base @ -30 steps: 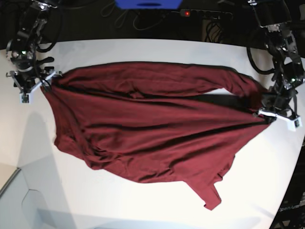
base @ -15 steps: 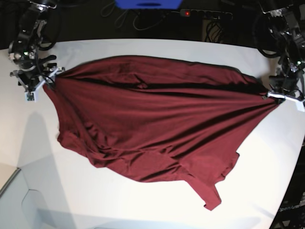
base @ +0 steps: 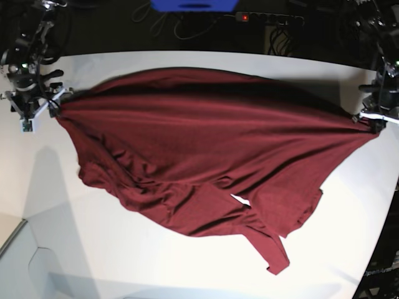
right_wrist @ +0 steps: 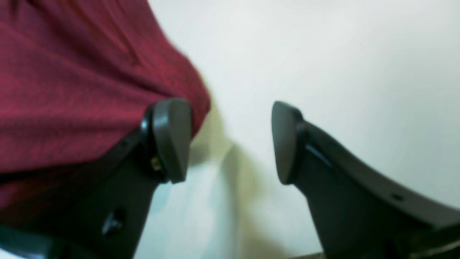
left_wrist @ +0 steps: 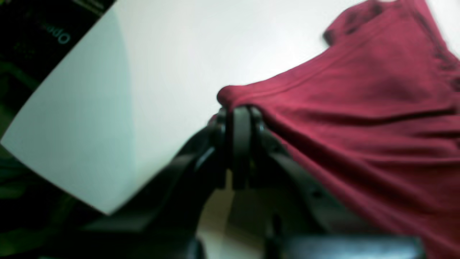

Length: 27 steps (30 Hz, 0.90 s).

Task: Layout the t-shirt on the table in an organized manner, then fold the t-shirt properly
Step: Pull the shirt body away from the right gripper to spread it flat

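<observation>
The dark red t-shirt [base: 199,143] is stretched across the white table [base: 124,261] between my two grippers, its lower part bunched and wrinkled, with a tail of fabric toward the front edge. At the base view's right, my left gripper [base: 372,118] is shut on a corner of the shirt. The left wrist view shows that left gripper [left_wrist: 240,111] with its jaws pressed together on the hem of the t-shirt [left_wrist: 359,108]. My right gripper [base: 37,109] is at the shirt's left end. Its jaws stand apart, right gripper [right_wrist: 230,140], with bare table between them and the t-shirt [right_wrist: 72,90] lying against the outside of one finger [right_wrist: 172,140].
A power strip [base: 268,17] with a red light, cables and a blue object [base: 193,5] lie beyond the table's far edge. The table edge curves close past the left gripper on the right, and a cut corner [base: 12,243] shows at the lower left.
My left gripper has moved outward and toward the far side, pulling the shirt wider and tauter. Its upper edge has spread out toward the far edge.
</observation>
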Motion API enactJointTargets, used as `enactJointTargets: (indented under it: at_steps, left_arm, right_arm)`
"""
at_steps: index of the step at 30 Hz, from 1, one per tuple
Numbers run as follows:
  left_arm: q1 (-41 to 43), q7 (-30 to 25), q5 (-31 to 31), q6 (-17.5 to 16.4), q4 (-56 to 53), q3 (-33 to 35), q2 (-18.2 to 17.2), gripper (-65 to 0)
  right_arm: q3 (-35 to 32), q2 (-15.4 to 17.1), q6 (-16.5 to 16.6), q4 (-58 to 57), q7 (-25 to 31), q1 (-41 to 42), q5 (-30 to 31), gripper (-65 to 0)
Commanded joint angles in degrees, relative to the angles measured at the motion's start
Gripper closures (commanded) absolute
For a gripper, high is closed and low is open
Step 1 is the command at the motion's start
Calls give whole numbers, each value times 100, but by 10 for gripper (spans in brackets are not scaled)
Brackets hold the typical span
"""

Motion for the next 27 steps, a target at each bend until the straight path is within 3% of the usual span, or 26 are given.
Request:
enactJointTargets:
  at_steps: [1,10,17,25,27]
  left_arm:
    - [-6,-166,-10,-6,227,-117,-55,-2]
    - [-6,62,-10,-6,631,-847,438,-4]
    - [-50,871,-10,-6,570,-882,525,-5]
    - [-68,941,-10,-6,570,-891,692,-7]
    - [-68,941,-10,-6,570,-908,763,-34]
  right_arm:
    - [7,17,16,242,121,3,43,-358]
    - [-11,-36,16,549,112,3,52,-358]
    - [-239,-36,16,541,112,12,52,-358]
    - [-573,-36,16,541,112,-24,52,-358]
    - [-600,-36,16,541,112,-15,52,-358]
